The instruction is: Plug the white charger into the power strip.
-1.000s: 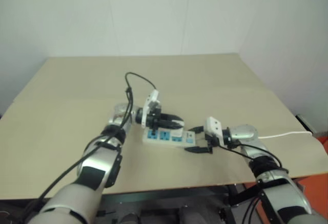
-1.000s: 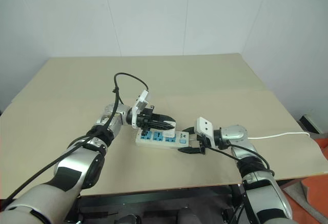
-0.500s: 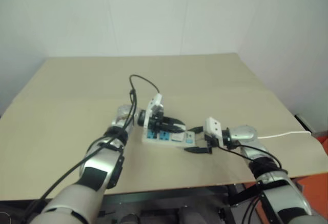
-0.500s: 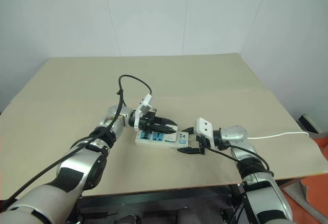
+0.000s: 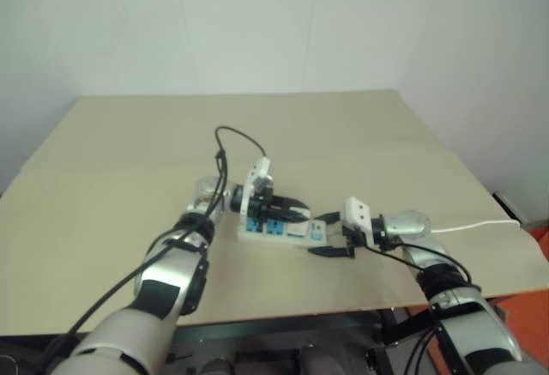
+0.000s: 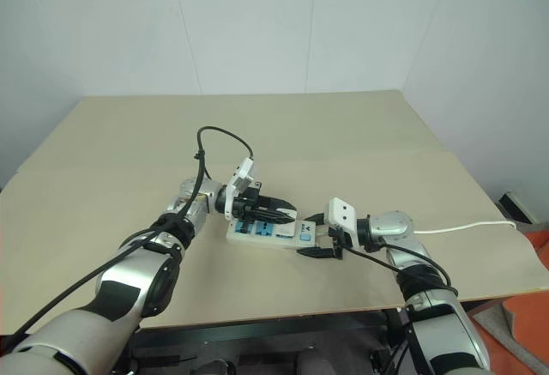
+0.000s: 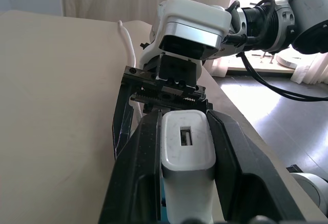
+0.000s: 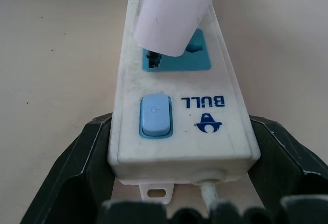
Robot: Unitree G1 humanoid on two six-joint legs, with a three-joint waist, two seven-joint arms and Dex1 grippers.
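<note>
The power strip [image 8: 179, 116], marked "BULL", sits clamped between the right gripper [image 8: 179, 183] fingers, while the left gripper [image 7: 187, 152] pinches the white charger [image 7: 187, 155] above it at centre frame.

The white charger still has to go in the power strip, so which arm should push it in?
The left. Its tool is shut on the white charger, which sits right above a blue outlet. The right tool straddles the power strip at its switch end, steadying it.

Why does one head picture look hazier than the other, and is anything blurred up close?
Left eye view is washed-out and soft; right eye view is crisper. In the right wrist view the white charger looms blurred, while the power strip lettering is sharp. Left wrist view has bright window glare behind.
</note>
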